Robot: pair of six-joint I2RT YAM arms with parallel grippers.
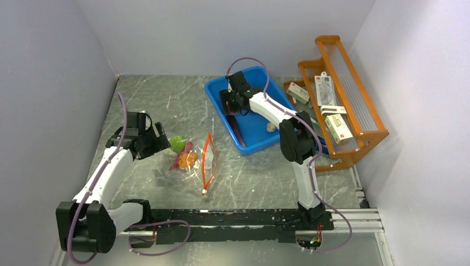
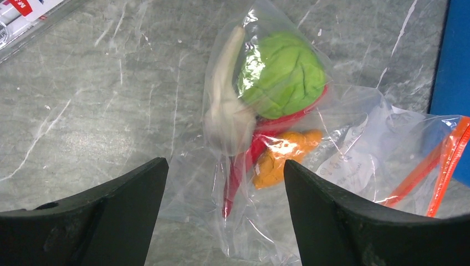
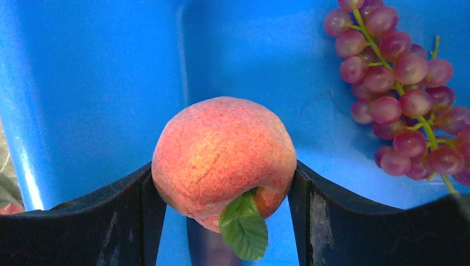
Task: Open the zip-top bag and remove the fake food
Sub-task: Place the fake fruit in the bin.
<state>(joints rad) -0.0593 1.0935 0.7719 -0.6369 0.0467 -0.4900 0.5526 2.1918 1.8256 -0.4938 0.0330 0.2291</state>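
The zip-top bag (image 1: 198,162) lies flat on the table, its red-orange zip strip (image 1: 208,160) on the right. Inside it I see fake food: a green ball (image 2: 282,72), a beige bulb (image 2: 227,113), an orange piece (image 2: 285,155) and a red piece (image 2: 244,166). My left gripper (image 2: 226,166) hangs open over the bag's left end (image 1: 157,138), holding nothing. My right gripper (image 3: 221,166) is shut on the pink-red peach (image 3: 221,155), above the blue bin (image 1: 219,91). Dark red grapes (image 3: 399,100) lie in the bin, and the purple eggplant (image 1: 235,130) too.
An orange wooden rack (image 1: 360,136) with small boxes stands right of the bin. A pack of markers (image 2: 22,11) lies at the far left of the table. Grey walls close in the table on three sides.
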